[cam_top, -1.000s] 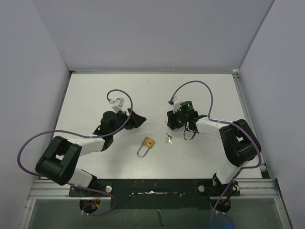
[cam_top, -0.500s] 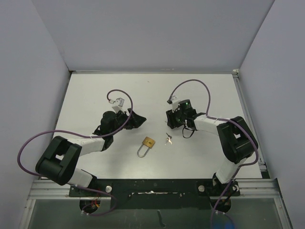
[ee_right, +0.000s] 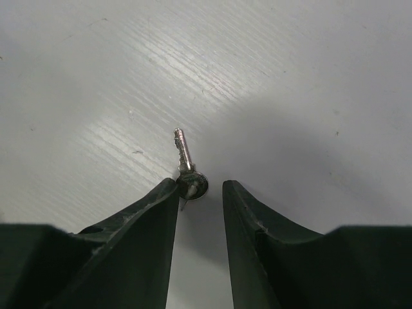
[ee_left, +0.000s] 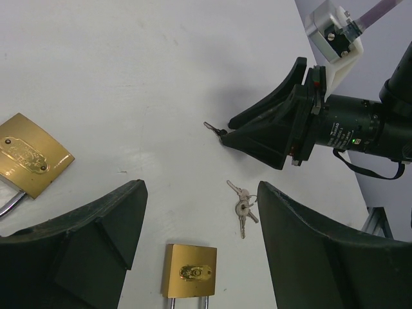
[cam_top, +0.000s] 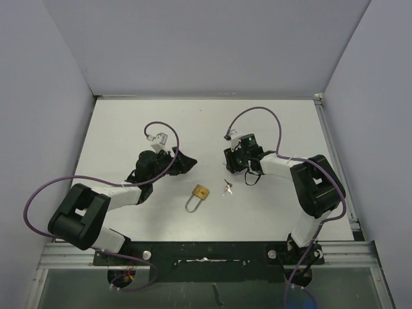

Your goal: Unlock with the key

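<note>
Low over the desk [cam_top: 129, 122], reached inward, right fingers [ee_right: 129, 238] held narrowly apart, key [ee_right: 187, 161] lying against one, left fingers [ee_left: 77, 244] spread wide.

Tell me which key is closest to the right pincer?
The single key lying alone with its round head at the tips of the right pincer. The bunch of keys lies farther off, near a padlock.

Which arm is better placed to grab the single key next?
Right. The right claw straddles the single key, jaws open around its head. The left claw hovers open above a padlock, farther off.
</note>
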